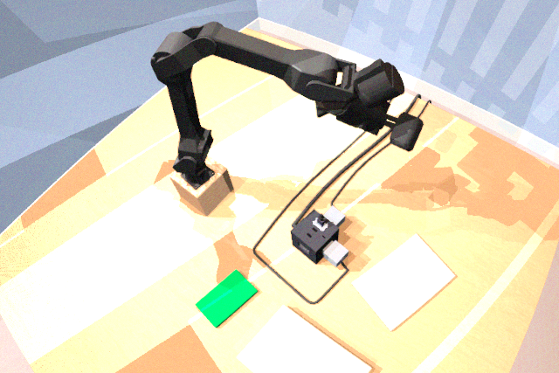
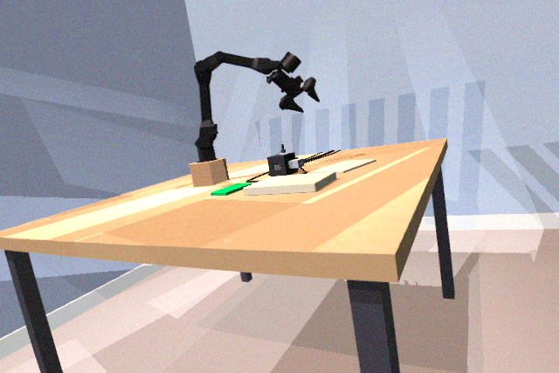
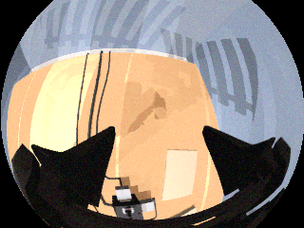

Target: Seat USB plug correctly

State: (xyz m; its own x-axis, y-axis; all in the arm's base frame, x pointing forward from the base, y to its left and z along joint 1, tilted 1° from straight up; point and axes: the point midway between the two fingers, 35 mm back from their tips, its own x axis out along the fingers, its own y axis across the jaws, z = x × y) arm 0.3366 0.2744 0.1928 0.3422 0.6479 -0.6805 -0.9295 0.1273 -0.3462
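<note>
The black power cube (image 1: 311, 235) (image 2: 276, 165) (image 3: 134, 214) sits on the table. A small dark USB plug (image 1: 320, 220) (image 2: 283, 148) stands upright on its top, with white around its base in the top view; how deep it sits and which way round it is are too small to tell. My gripper (image 2: 310, 106) (image 3: 161, 131) is open and empty, high above the table. In the exterior view it is above and to the right of the cube. In the wrist view the cube is at the bottom edge, left of centre, between and below the fingers.
Two light grey plugs (image 1: 333, 215) (image 1: 335, 252) are in the cube's sides. Black cables (image 1: 282, 221) (image 3: 78, 109) run to the back edge, one looping before the cube. A green slab (image 1: 227, 297) (image 2: 231, 189), a thick white block (image 1: 302, 341) (image 2: 282, 184) and a thin white panel (image 1: 404, 280) (image 3: 180, 174) lie nearby.
</note>
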